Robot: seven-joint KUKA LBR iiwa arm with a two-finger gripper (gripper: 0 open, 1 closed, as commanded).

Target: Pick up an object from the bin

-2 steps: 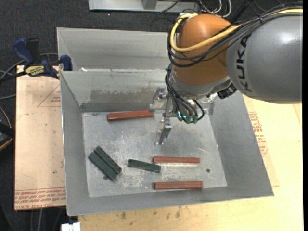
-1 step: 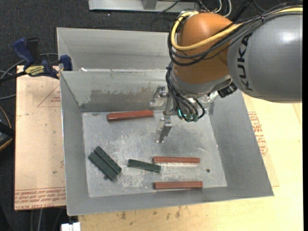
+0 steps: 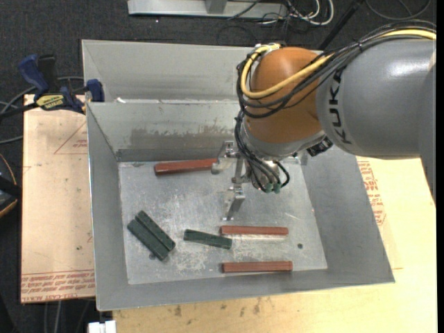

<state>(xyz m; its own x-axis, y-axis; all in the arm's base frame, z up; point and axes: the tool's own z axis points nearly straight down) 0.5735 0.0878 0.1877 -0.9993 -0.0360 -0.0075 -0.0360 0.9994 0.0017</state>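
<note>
Red-brown bars: three; the far bar (image 3: 186,166) lies by the bin (image 3: 104,186) back wall, the middle bar (image 3: 254,232) right of the bin's centre, the near bar (image 3: 257,266) by its front wall.
Dark green bars: three; a touching pair (image 3: 150,235) at the bin's left, a single green bar (image 3: 207,238) near its centre.

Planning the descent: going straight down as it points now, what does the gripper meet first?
The gripper likely meets bare bin floor beside the middle red-brown bar, near its left end; depth unclear.

Tool (image 3: 236,201) over bin (image 3: 104,186) middle, bar (image 3: 186,166) behind-left
</note>
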